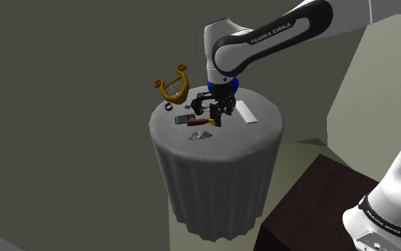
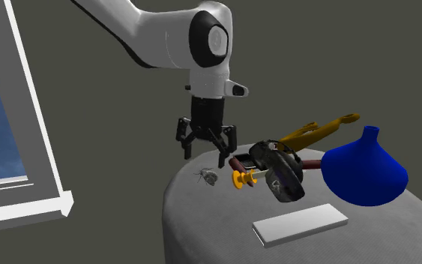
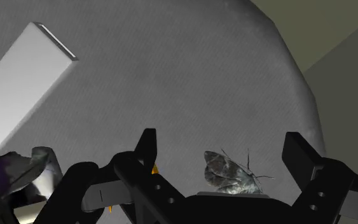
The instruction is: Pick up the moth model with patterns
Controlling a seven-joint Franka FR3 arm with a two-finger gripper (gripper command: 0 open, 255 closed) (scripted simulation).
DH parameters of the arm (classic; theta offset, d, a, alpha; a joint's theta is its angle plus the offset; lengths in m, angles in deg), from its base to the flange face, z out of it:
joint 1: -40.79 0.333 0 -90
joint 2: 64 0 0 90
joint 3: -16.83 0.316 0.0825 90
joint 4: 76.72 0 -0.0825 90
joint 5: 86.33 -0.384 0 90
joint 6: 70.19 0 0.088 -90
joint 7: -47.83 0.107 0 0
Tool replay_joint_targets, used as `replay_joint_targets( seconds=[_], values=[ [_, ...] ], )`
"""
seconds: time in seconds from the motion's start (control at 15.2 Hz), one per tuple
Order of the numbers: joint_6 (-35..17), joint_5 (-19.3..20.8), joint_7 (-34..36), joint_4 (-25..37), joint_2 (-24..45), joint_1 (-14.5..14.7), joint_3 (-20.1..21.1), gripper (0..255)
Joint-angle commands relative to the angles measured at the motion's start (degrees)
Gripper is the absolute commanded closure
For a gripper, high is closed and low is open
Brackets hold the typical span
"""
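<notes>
We saw the pincer [image 2: 204,156] spread wide, hanging above the grey-draped round worktop [image 2: 202,225]. The grey patterned moth [image 3: 228,172] lay on the cloth near the worktop's edge, beneath and between the fingers [image 3: 147,145], untouched. A white slab [image 2: 300,223] lay well apart from it on the same cloth.

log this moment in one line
stage: pre-grasp | gripper: open, over table | moth model: on table below gripper, not held
</notes>
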Motion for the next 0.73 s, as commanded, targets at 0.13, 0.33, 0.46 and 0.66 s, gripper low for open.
replay_joint_targets(
  seconds=[0.13,0.33,0.46,0.66],
  values=[
    [-0.3,0.8,0.1,8.6,8.9,1.1,0.7,0],
    [0.4,1.5,0.3,16.2,15.8,2.3,1.2,0],
    [1.4,2.0,0.4,21.9,20.5,3.2,1.4,0],
    [0.5,2.3,0.4,23.0,22.6,3.6,1.4,0]
  ],
)
